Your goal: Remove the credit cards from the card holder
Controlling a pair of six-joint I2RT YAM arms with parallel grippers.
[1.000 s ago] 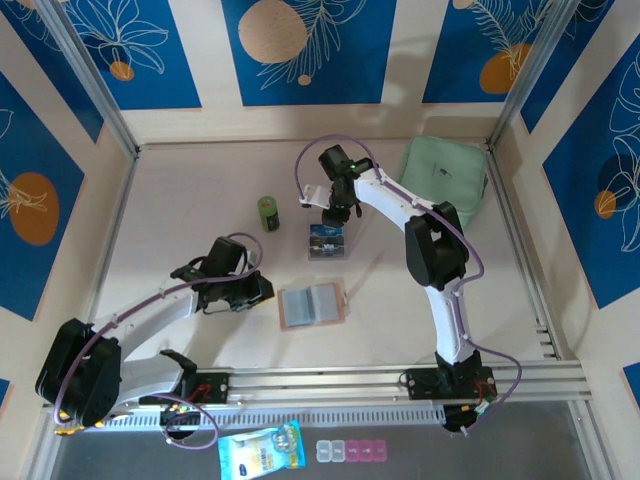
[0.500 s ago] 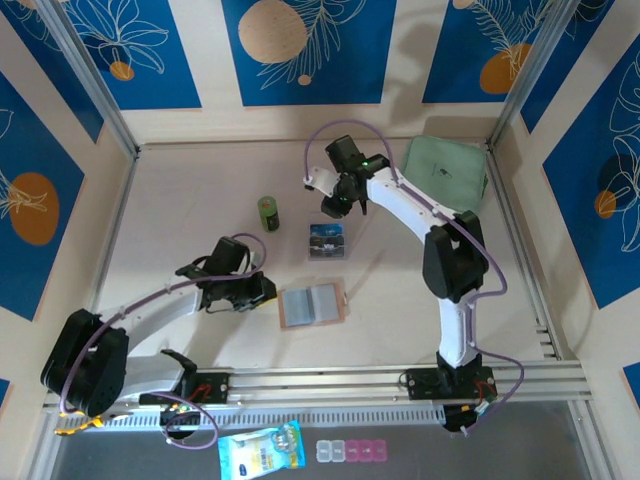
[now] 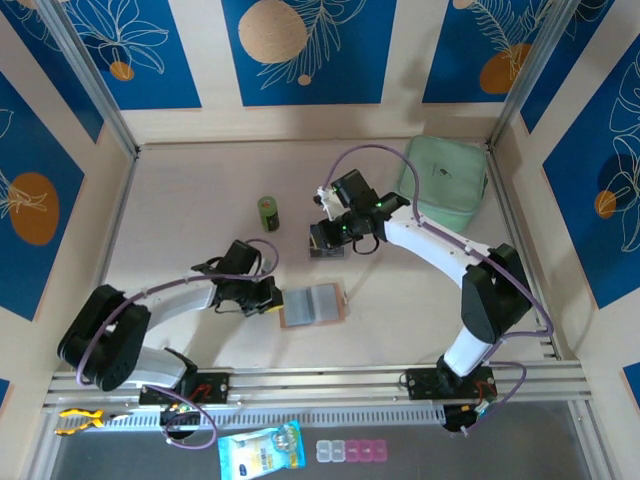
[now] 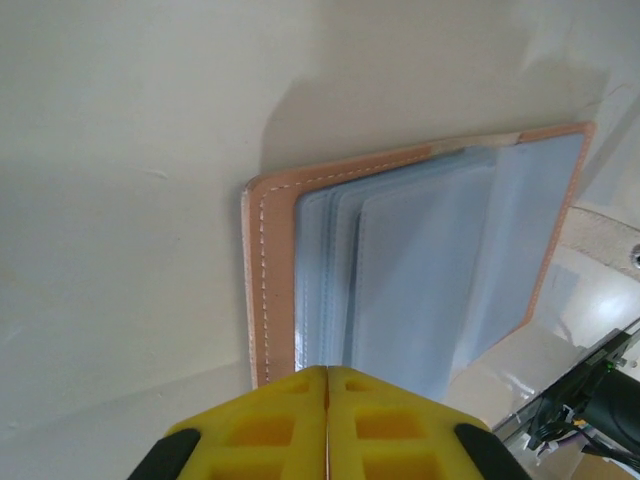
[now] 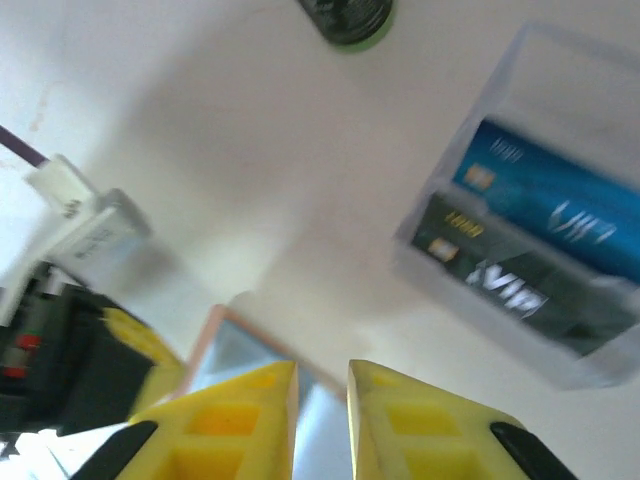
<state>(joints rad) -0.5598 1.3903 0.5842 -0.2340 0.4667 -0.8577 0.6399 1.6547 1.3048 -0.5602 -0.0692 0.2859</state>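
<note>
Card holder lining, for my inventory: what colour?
The card holder's lining is pale grey-blue; left wrist view shows it best.

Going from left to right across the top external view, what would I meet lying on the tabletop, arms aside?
In order: small green bottle → open card holder → mint-green case. The clear card box overlaps the holder's span, so I left it out.

card holder (image 3: pixel 312 304) at centre front, credit cards (image 5: pixel 540 215) in box (image 5: pixel 545 75) behind it, case (image 3: pixel 445 182) back right
</note>
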